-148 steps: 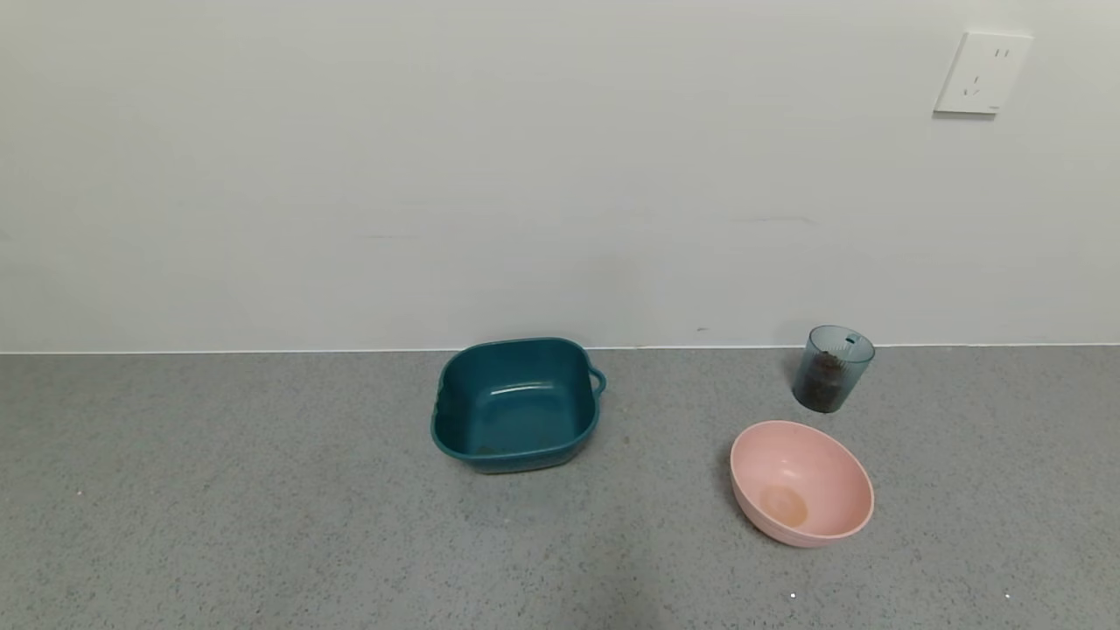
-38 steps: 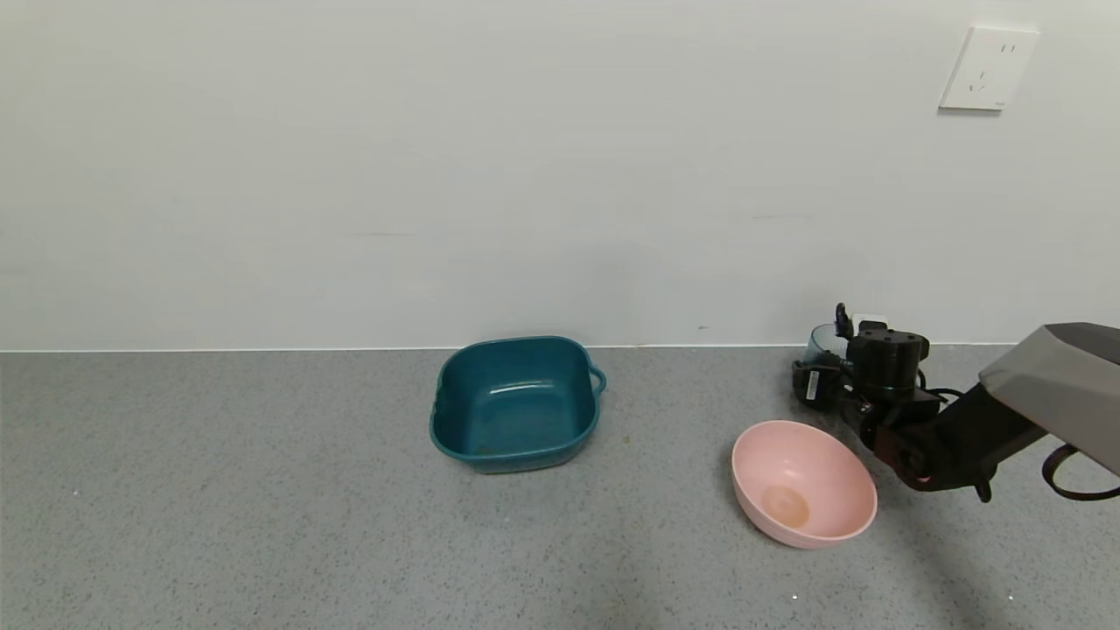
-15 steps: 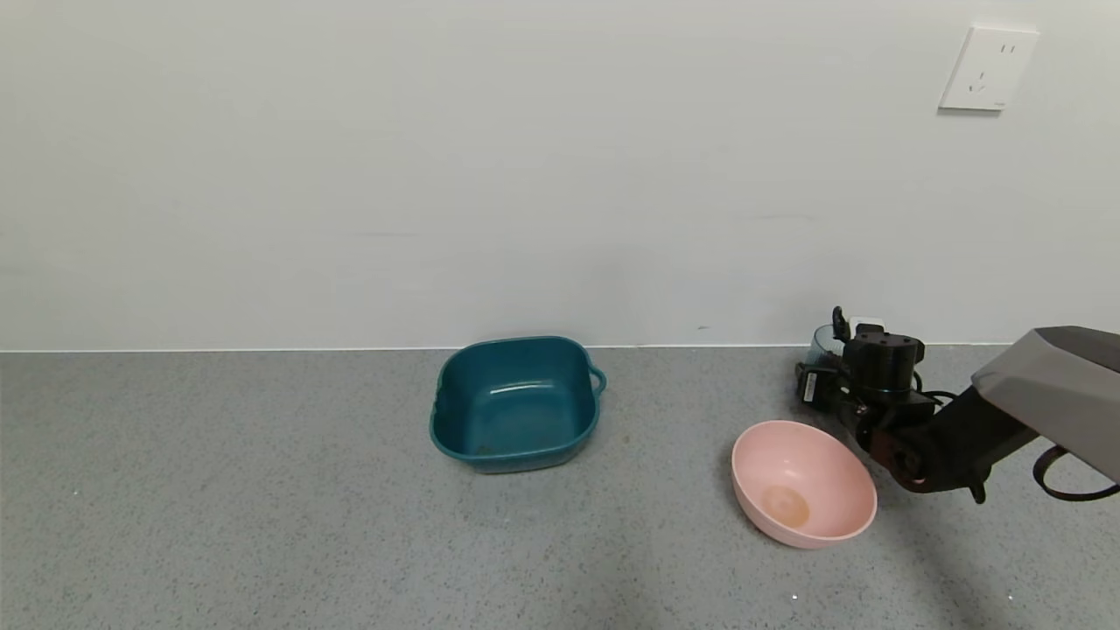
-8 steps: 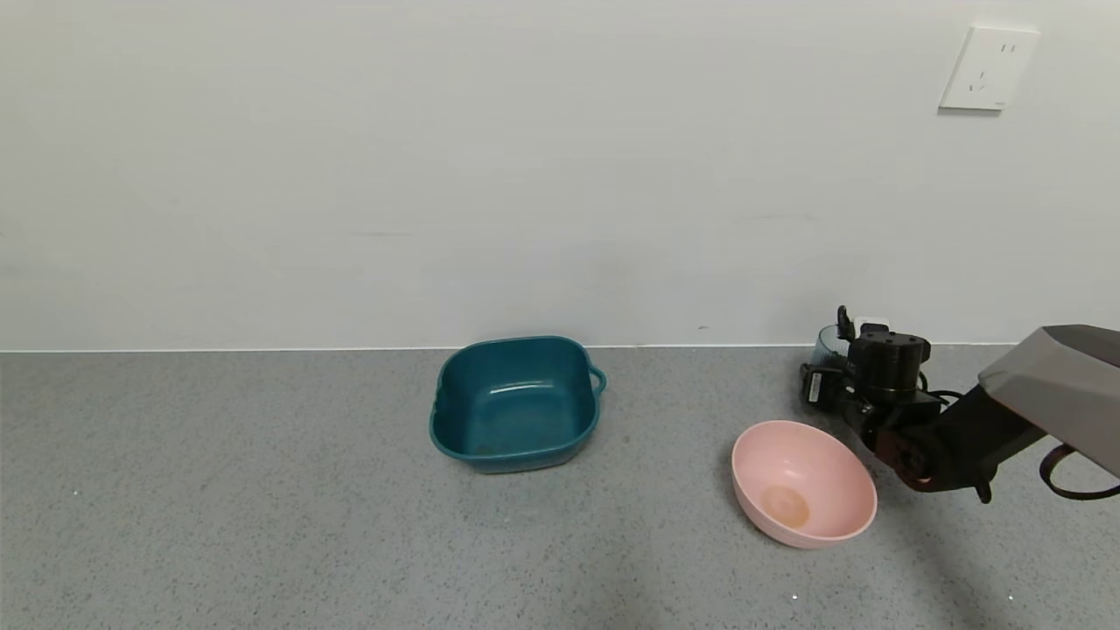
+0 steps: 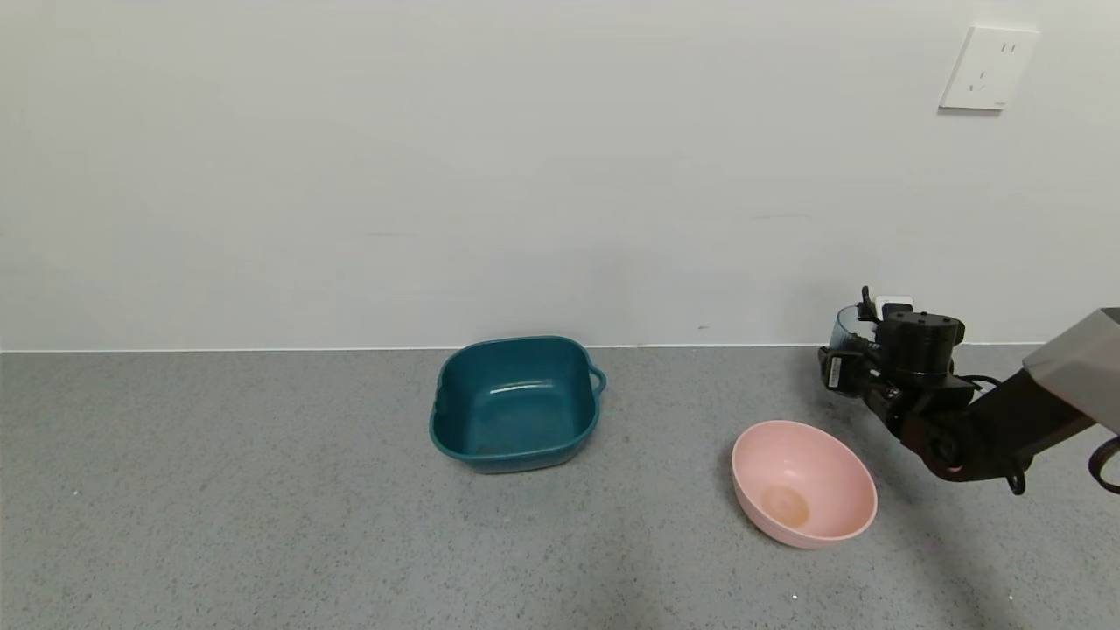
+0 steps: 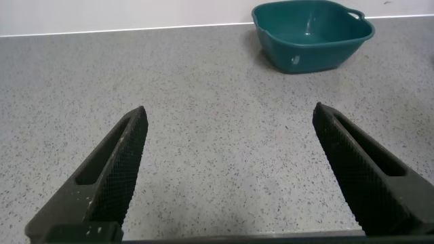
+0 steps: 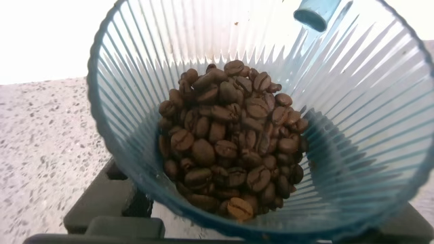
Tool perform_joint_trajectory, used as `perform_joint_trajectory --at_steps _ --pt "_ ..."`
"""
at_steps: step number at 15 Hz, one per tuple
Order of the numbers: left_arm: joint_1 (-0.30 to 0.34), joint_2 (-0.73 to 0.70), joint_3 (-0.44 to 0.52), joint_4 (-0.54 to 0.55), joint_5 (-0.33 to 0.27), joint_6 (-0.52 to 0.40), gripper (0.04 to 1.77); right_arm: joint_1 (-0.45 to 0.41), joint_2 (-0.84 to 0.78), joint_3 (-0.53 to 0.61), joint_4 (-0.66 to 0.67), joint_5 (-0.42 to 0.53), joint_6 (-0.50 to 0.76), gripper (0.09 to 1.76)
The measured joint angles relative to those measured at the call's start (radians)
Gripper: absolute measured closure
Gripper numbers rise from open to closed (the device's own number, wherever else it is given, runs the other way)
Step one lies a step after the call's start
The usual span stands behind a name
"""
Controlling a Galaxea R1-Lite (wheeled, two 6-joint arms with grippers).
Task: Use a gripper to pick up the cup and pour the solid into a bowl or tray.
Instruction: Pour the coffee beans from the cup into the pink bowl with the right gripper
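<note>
Right gripper (image 5: 853, 363) has the cup (image 5: 845, 325) clamped between its fingers, and compared with half a second ago it's now higher and further right, so the cup is up off the counter (image 5: 262, 507) instead of sitting by the wall. It's behind and a bit to the right of the bowl (image 5: 803, 494), not over it. A second ago the arm was basically parked at the cup's spot; ten seconds back no arm was in shot at all and the cup stood alone.

The right wrist view looks straight into the cup (image 7: 271, 115): the solid (image 7: 230, 142) is a heap of brown coffee beans lying against the lower side, so the cup seems tilted toward the camera. Both black fingers show under it.

Left gripper (image 6: 230, 169) sits well above bare counter, fingers spread wide with nothing between them, well away from the teal tub (image 6: 313, 34).

Count: one cup, one pink bowl, one teal tub (image 5: 516, 404), one wall socket (image 5: 989, 68). Bowl and tub haven't budged across the frames. The bowl holds no beans, just a brownish patch at the bottom.
</note>
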Motion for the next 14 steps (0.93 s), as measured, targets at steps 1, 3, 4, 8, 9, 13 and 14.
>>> perform_joint_trajectory --at_steps 1,3,4,8,9,13,14 --pt "0.0 0.0 0.0 0.0 0.0 0.0 0.06 0.0 -0.022 0.014 0.007 0.002 -0.01 0.49" --pt "0.0 0.0 0.0 0.0 0.0 0.0 0.06 0.0 -0.066 0.047 0.012 0.006 -0.034 0.49" --pt "0.0 0.0 0.0 0.0 0.0 0.0 0.06 -0.002 -0.091 0.066 0.013 0.014 -0.05 0.49" --pt "0.0 0.0 0.0 0.0 0.0 0.0 0.06 -0.016 -0.202 0.157 0.01 0.063 -0.137 0.49" --pt "0.0 0.0 0.0 0.0 0.0 0.0 0.06 -0.02 -0.231 0.183 0.01 0.069 -0.164 0.49" --pt "0.0 0.0 0.0 0.0 0.0 0.0 0.06 -0.024 -0.34 0.276 0.022 0.102 -0.242 0.49" --pt "0.0 0.0 0.0 0.0 0.0 0.0 0.06 -0.023 -0.362 0.292 0.042 0.114 -0.251 0.49"
